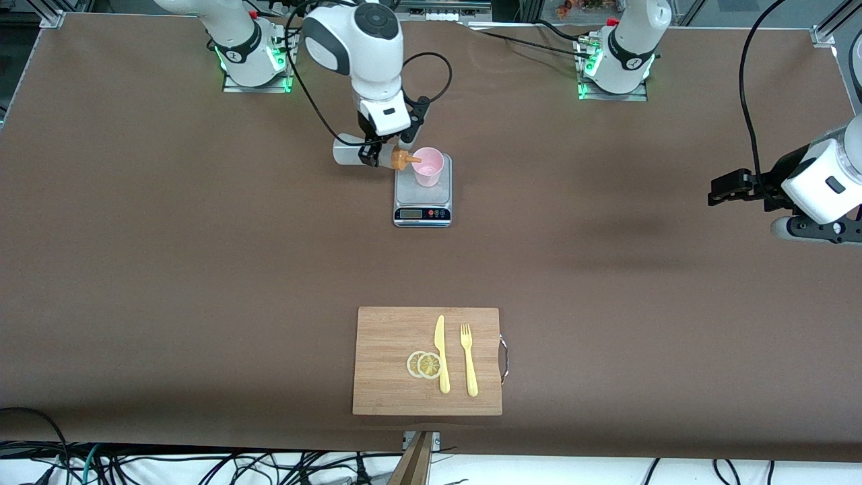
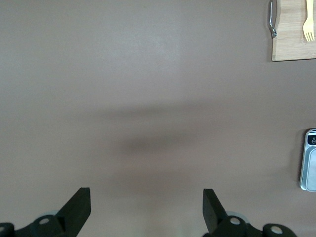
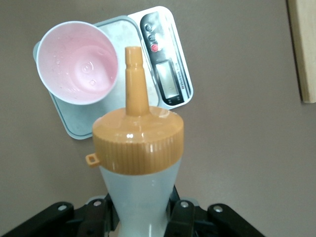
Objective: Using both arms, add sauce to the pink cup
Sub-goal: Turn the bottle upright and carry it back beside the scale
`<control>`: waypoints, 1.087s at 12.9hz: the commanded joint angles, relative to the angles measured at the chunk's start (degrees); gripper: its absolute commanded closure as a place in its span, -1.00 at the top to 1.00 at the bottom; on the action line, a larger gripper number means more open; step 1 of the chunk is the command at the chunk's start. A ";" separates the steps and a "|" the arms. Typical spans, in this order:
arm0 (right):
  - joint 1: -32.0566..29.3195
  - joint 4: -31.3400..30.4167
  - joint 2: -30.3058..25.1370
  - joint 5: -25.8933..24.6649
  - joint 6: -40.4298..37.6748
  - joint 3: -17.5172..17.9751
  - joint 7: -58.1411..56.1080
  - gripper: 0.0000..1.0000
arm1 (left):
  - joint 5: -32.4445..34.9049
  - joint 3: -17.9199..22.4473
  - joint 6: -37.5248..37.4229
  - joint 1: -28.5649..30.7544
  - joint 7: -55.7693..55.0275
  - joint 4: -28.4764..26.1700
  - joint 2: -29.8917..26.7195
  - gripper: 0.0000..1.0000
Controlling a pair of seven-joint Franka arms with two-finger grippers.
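The pink cup (image 1: 428, 166) stands upright on the steel plate of a small kitchen scale (image 1: 422, 202) near the table's middle. My right gripper (image 1: 370, 153) is shut on the body of the sauce bottle (image 1: 347, 153) and holds it tipped on its side, with the orange nozzle at the cup's rim. In the right wrist view the bottle (image 3: 138, 143) fills the middle, its nozzle pointing toward the cup (image 3: 78, 61) on the scale (image 3: 168, 74). My left gripper (image 1: 724, 188) is open and empty, up over bare table at the left arm's end; it also shows in the left wrist view (image 2: 146, 207).
A wooden cutting board (image 1: 384, 337) lies near the front camera's edge of the table. On it are two lemon slices (image 1: 424, 364), a yellow knife (image 1: 441, 353) and a yellow fork (image 1: 469, 360). The left wrist view shows the board's corner (image 2: 294, 44) and the scale's edge (image 2: 310, 160).
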 commanded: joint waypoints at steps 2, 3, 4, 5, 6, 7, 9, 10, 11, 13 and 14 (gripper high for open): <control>0.06 -2.09 -3.93 13.00 0.37 -4.99 -14.76 -0.70 | -1.08 0.07 -0.90 0.20 -0.13 1.34 0.51 1.00; 0.06 -2.01 -4.28 16.18 0.37 -6.39 -18.88 -0.70 | -1.08 0.07 -0.90 0.20 -0.13 1.34 0.51 1.00; 0.06 -2.00 -4.37 19.08 0.28 -8.23 -22.84 -0.70 | -1.16 -0.02 -0.90 0.20 -0.13 1.34 0.51 1.00; 0.06 -1.83 -4.37 22.59 0.28 -9.64 -25.84 -0.70 | -1.16 0.07 -0.90 0.11 -0.13 1.34 0.51 1.00; 0.06 -1.65 -4.28 26.98 0.28 -10.87 -29.44 -0.70 | -1.08 0.07 -0.90 0.11 -0.13 1.34 0.51 1.00; 0.06 -1.65 -4.11 31.11 0.28 -12.19 -33.30 -0.70 | -1.08 0.07 -0.90 0.11 -0.13 1.34 0.51 1.00; -0.11 -1.57 -3.75 37.80 0.02 -15.27 -41.48 -0.70 | -1.08 0.07 -0.90 0.20 -0.13 1.34 0.68 1.00; -0.37 -1.57 -3.75 40.53 -1.46 -16.06 -44.12 -0.70 | -1.08 0.07 -0.90 0.11 -0.21 1.34 0.68 1.00; -1.07 -1.48 -3.67 42.30 -2.78 -16.59 -47.02 -0.70 | -1.08 0.07 -0.90 0.11 -0.13 1.34 0.68 1.00; -4.31 -1.48 -3.49 45.55 -4.89 -16.69 -53.78 -0.70 | -1.08 0.07 -0.90 0.20 -0.13 1.34 0.68 1.00; -6.16 -1.22 -2.71 48.27 -7.00 -16.69 -57.56 -0.70 | -0.99 0.16 -0.90 0.20 -0.13 1.34 0.68 1.00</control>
